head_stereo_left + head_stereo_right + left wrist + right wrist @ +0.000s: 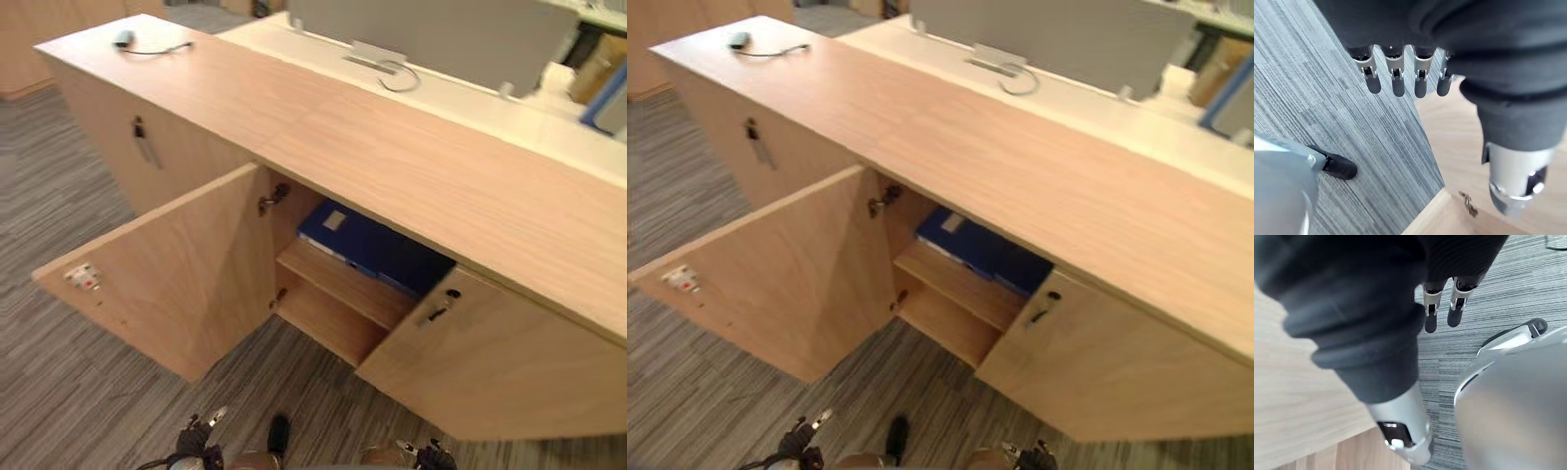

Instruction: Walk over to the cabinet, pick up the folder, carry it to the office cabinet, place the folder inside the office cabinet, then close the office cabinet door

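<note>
The blue folder point(375, 249) lies inside the office cabinet point(411, 166), its door point(171, 284) wide open; left hand point(1397, 81) and right hand point(1431, 313) hang loose-fingered, empty.

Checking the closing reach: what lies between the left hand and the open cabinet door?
Bare grey carpet, in the left eye view; the left hand hangs apart from the open door.

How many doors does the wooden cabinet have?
3. The shut door is far left, the open door swings out in the middle, and the right door stands beside the blue folder. More may be hidden past the edge.
</note>
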Motion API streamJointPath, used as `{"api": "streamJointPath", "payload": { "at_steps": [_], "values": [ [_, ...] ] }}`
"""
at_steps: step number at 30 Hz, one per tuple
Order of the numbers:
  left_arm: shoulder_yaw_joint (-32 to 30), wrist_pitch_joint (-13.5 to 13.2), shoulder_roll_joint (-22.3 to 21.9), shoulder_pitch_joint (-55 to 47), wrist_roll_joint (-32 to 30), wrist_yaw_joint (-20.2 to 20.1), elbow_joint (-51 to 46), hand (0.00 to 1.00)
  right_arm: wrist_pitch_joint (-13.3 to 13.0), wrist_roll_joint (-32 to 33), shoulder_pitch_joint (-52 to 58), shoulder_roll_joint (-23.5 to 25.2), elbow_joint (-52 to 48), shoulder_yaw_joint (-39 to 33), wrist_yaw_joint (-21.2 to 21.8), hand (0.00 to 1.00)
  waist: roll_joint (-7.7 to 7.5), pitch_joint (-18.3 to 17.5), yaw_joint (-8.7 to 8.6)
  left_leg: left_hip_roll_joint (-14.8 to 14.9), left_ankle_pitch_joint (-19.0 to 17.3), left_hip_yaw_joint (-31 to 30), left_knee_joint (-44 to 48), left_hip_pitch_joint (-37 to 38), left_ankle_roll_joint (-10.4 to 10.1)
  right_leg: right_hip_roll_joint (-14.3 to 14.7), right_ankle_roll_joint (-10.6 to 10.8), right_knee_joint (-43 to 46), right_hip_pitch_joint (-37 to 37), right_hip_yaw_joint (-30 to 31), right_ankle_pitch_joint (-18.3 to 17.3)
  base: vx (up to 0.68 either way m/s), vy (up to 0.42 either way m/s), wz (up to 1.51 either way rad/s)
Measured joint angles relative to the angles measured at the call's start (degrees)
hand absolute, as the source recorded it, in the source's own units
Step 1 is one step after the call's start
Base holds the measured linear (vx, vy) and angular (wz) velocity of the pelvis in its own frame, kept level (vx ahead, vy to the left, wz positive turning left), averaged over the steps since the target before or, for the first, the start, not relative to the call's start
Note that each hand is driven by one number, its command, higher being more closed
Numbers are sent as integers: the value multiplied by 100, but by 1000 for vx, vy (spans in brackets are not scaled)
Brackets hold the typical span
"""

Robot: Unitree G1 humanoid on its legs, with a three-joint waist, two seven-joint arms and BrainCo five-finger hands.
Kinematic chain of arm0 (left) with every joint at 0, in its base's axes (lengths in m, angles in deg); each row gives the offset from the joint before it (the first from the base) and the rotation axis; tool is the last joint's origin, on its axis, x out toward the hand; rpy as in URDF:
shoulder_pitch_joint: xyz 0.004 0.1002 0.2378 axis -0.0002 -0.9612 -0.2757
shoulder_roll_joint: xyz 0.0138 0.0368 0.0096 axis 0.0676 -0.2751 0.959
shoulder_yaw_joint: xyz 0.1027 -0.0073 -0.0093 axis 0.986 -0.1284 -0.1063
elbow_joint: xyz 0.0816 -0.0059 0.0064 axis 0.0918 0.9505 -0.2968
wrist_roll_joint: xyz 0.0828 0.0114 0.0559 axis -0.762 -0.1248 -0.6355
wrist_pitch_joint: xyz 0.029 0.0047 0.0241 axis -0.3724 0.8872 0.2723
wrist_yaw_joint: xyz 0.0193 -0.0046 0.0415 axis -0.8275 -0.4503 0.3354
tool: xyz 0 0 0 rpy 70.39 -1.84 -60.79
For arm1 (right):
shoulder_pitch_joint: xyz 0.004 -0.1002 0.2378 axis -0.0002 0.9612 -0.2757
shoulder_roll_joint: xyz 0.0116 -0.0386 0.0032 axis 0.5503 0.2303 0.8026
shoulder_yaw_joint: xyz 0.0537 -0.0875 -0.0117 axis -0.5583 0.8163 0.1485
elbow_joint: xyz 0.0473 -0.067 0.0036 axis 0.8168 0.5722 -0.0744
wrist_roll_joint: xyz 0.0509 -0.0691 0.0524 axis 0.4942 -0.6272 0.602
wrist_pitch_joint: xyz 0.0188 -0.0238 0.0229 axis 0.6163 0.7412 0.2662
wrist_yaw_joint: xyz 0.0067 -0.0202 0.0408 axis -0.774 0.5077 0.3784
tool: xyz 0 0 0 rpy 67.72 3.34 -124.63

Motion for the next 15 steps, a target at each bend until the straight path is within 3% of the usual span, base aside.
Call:
{"api": "streamJointPath", "payload": {
  "at_steps": [2, 3, 7, 9, 15],
  "values": [
    [-106, 4, 2, -74, -129, 1, -5, 0, 3, -16, -26, 18, 115, 9, 11, 0, -119, -100, 43, -31, 8, 6, -1, -8, -43, 65, 1, -675, 42, -147, 44, -34, -238, 47],
    [-174, 19, -6, -131, -148, 13, 5, 0, 18, -21, -26, 34, 159, 64, 27, 0, -158, -161, 53, -14, 45, -9, -3, -6, -131, 142, 123, -933, 56, -172, 61, -24, -280, 28],
    [-246, 18, -124, -155, -133, 94, -2, 0, 28, -115, -47, -1, 217, 102, 67, 0, -79, -329, 85, 456, 34, -23, -4, -51, -515, 615, -6, -1337, 191, -394, 170, 15, -259, 2],
    [-247, 19, -149, -110, -105, 103, 4, 0, 29, -116, -47, 3, 227, 109, 65, 0, -98, -366, 79, 617, 52, -66, -4, -99, -614, 795, -76, -1481, 237, -483, 214, 40, -189, 8],
    [-246, 17, -192, 81, 26, 115, -5, 0, 29, -116, -104, -11, 324, 103, 49, 0, -94, -344, 78, 692, 43, -142, -1, -110, -681, 928, -130, -1709, 479, -748, 232, 79, -90, 17]
  ]
}}
